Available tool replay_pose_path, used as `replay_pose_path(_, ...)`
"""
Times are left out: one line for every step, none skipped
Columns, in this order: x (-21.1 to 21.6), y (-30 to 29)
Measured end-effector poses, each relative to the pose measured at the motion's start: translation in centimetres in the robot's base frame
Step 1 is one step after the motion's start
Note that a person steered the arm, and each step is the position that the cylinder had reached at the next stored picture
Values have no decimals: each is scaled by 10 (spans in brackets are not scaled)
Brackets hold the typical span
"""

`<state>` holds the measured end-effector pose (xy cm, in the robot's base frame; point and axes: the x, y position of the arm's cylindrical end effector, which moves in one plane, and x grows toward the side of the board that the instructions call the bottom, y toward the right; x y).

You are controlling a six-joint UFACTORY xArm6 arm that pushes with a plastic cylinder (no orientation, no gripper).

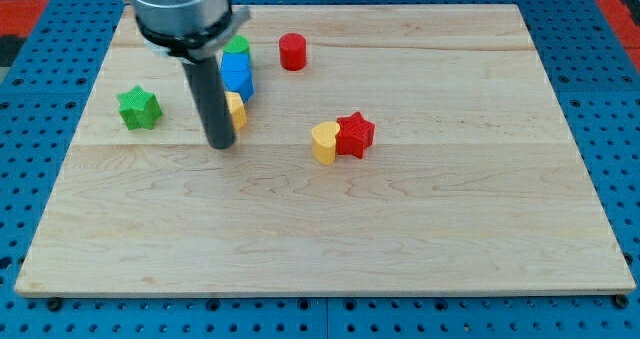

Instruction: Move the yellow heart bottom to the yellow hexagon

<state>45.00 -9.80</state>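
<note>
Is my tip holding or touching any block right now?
Nothing is held. My tip rests on the wooden board beside the partly hidden yellow hexagon block; contact cannot be told. The yellow heart block lies apart.

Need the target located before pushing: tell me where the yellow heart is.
The yellow heart lies near the board's middle, touching the red star on its right, well to the view's right of my tip.
</note>
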Motion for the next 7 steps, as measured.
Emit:
replay_pose_path(2,29)
replay_pose_path(2,57)
replay_pose_path(2,75)
replay_pose_path(2,78)
replay_pose_path(15,77)
replay_pose_path(43,80)
replay_pose_path(18,157)
